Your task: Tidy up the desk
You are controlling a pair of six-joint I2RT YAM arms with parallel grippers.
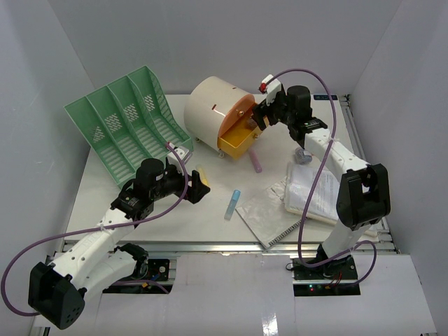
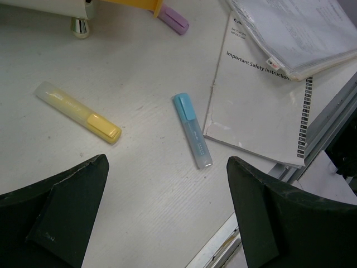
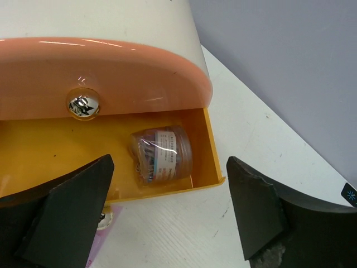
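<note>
A green slotted rack (image 1: 129,122) stands beside a cream drawer unit (image 1: 213,108), whose open yellow drawer (image 3: 33,162) holds a clear jar (image 3: 162,153), seemingly of paper clips. A yellow highlighter (image 2: 78,111) and a blue highlighter (image 2: 192,131) lie apart near a spiral-bound booklet (image 2: 256,106).

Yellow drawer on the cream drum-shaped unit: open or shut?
Open. The yellow drawer sticks out below the orange curved face, with a small clear jar lying inside it.

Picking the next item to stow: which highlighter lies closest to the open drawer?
The purple highlighter, its end right by the drawer. The blue highlighter and yellow highlighter lie farther out on the desk.
</note>
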